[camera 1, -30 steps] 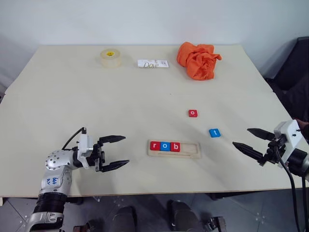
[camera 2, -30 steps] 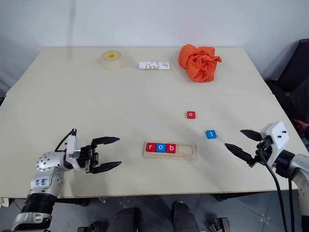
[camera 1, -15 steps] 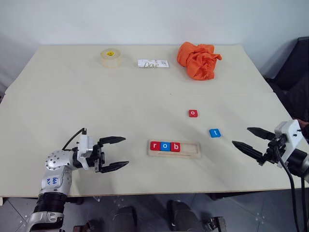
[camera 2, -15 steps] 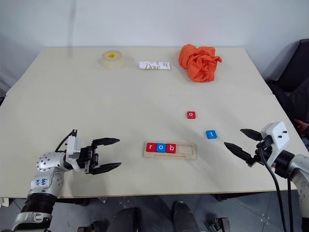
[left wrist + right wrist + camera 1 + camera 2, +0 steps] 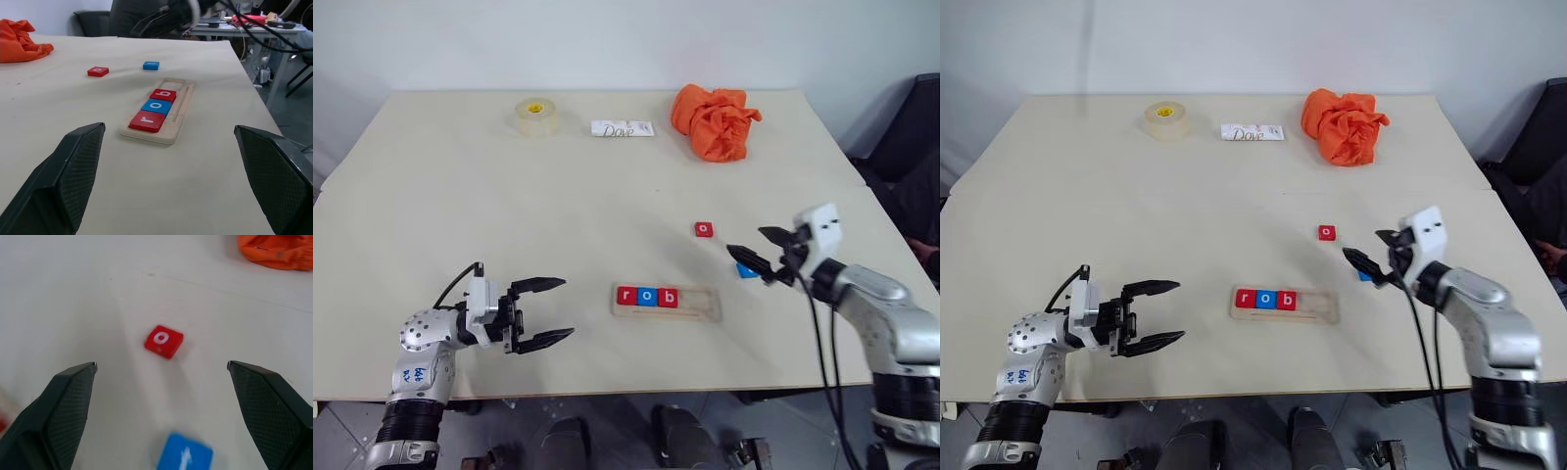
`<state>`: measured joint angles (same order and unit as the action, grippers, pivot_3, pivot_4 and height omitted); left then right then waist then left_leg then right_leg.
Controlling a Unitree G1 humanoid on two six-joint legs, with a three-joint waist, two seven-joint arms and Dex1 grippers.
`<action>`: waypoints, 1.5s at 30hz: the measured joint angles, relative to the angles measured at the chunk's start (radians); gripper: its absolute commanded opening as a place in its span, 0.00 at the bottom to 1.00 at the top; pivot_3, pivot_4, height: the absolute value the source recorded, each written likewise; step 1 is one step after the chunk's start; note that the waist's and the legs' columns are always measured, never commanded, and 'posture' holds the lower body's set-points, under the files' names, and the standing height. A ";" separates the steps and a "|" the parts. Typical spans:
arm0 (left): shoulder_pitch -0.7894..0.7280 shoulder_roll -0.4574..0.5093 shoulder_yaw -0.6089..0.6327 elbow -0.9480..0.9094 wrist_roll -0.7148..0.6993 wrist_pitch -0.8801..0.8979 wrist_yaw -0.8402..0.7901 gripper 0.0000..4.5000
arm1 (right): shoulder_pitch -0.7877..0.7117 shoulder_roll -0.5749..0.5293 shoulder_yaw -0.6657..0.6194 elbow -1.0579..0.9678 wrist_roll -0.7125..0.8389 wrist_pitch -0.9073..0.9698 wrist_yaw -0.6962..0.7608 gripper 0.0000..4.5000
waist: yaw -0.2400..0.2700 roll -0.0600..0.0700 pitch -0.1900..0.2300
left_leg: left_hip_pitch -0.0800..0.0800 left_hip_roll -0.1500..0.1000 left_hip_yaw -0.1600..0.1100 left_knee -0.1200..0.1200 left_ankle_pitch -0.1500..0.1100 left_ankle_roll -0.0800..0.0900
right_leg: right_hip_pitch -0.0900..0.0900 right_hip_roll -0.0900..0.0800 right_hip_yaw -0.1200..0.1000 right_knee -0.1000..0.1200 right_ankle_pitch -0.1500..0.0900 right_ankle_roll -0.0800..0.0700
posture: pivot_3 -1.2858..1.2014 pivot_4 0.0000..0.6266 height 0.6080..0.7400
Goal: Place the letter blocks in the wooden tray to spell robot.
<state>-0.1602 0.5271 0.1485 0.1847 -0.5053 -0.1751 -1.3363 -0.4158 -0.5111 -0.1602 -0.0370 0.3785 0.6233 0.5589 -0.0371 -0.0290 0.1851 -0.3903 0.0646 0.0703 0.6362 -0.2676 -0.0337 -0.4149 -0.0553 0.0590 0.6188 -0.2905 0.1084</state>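
Looking down from the head camera, the wooden tray (image 5: 666, 302) lies near the front edge of the table (image 5: 509, 196), with three letter blocks in its left part: a red r (image 5: 626, 296), a blue o (image 5: 647, 296) and a red b (image 5: 669, 297), touching one another in a row. The right part of the tray is bare. A red o block (image 5: 704, 229) lies on the table beyond the tray, and a blue t block (image 5: 745, 269) lies to the right of the tray, partly covered by the right gripper (image 5: 754, 249), which hangs over it with its fingers spread wide and nothing between them. The left gripper (image 5: 548, 310) is left of the tray, apart from it, also wide open and holding nothing. At the far side there are a tape roll (image 5: 536, 116), a white Dove packet (image 5: 623, 128) and an orange cloth (image 5: 716, 119).

In the left wrist view, the two fingers (image 5: 68, 181) stand far apart, and the tray with r, o, b lies between them, farther on; the two loose blocks are beyond it.

In the right wrist view, the wide fingers (image 5: 58, 406) frame the red o block (image 5: 164, 341), and the blue t block (image 5: 186, 458) is closer to the gripper.
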 measured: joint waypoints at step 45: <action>-0.028 -0.016 -0.033 0.023 0.000 -0.003 -0.009 1.00 | 0.311 0.165 -0.052 -0.606 -0.099 0.324 -0.334 0.32 | 0.000 0.000 0.000 | -0.002 0.001 0.000 -0.004 0.000 0.000 | -0.003 0.000 -0.001 -0.001 -0.001 -0.002 | 0.52 0.24 1.00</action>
<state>-0.1881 0.5110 0.1152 0.2081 -0.5052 -0.1780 -1.3456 -0.1049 -0.3456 -0.2119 -0.6432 0.2795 0.9471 0.2253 -0.0371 -0.0294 0.1848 -0.3924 0.0654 0.0701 0.6320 -0.2680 -0.0342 -0.4182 -0.0549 0.0582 0.6182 -0.2919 0.1066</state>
